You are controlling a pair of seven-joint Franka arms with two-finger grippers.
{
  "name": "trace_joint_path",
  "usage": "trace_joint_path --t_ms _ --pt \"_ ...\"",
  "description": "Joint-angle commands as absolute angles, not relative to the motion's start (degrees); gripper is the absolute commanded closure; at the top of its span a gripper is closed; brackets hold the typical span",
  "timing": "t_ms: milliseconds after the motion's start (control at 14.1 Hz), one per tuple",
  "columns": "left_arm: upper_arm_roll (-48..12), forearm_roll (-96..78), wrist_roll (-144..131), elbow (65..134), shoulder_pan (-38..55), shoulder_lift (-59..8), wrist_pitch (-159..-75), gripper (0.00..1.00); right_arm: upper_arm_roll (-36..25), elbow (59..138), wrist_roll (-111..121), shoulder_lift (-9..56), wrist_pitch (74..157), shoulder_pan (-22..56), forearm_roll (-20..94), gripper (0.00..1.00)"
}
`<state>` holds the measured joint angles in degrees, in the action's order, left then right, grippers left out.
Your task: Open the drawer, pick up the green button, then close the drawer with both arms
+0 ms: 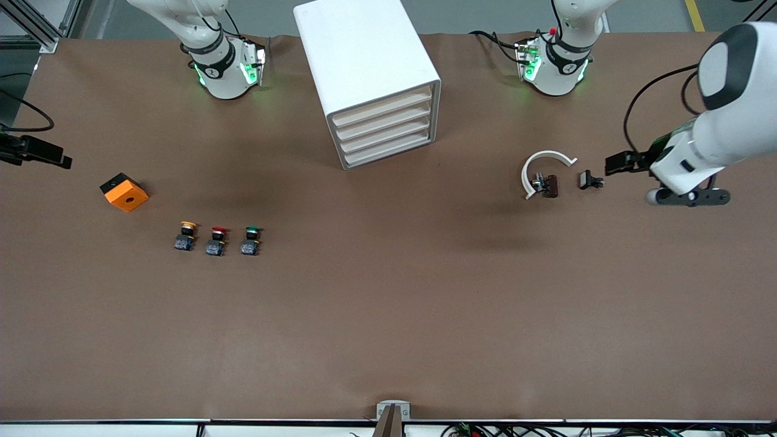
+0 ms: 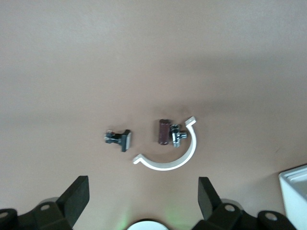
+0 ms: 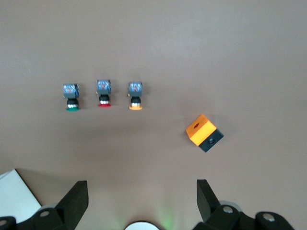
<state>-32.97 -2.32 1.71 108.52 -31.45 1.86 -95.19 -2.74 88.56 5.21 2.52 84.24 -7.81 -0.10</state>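
Note:
The white cabinet [image 1: 364, 54] stands mid-table between the arm bases, with all four cream drawers pushed in. The drawer [image 1: 388, 153], the lowest one, is shut. The green-capped button [image 1: 251, 240] [image 3: 71, 97] sits on the bare table at the right arm's end, beside a red-capped [image 1: 217, 241] and a yellow-capped one [image 1: 185, 237]. My left gripper [image 1: 689, 197] [image 2: 143, 181] hangs open and empty over the left arm's end. My right gripper [image 3: 142, 186] hangs open and empty, up over the buttons' end of the table. In the front view only a black part of that hand [image 1: 36, 152] shows at the edge.
An orange box [image 1: 124, 192] [image 3: 204, 132] with a hole lies beside the buttons. At the left arm's end lie a white curved clamp [image 1: 542, 168] [image 2: 170, 155], a brown part [image 1: 550, 186] and a small black part [image 1: 589, 179] [image 2: 120, 139]. A cabinet corner [image 2: 295, 191] [image 3: 17, 196] shows in each wrist view.

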Motion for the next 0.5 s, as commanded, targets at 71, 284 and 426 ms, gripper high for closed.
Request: trace_joint_path --t_ms 71,284,426 --pt "-30.68 -4.29 7.29 108.99 -31.64 8.96 -92.99 0.00 -2.29 83.50 5.45 2.81 82.71 -8.17 -0.88 0.00" --pt "-19.56 -4.66 7.47 107.05 -20.18 9.40 -91.32 0.00 -2.64 82.71 5.62 2.64 77.27 -8.52 1.48 0.00" --pt "-10.33 -4.31 7.38 106.96 -10.07 9.49 -90.62 0.00 -2.38 82.71 5.71 2.11 77.25 -8.35 1.85 0.00"
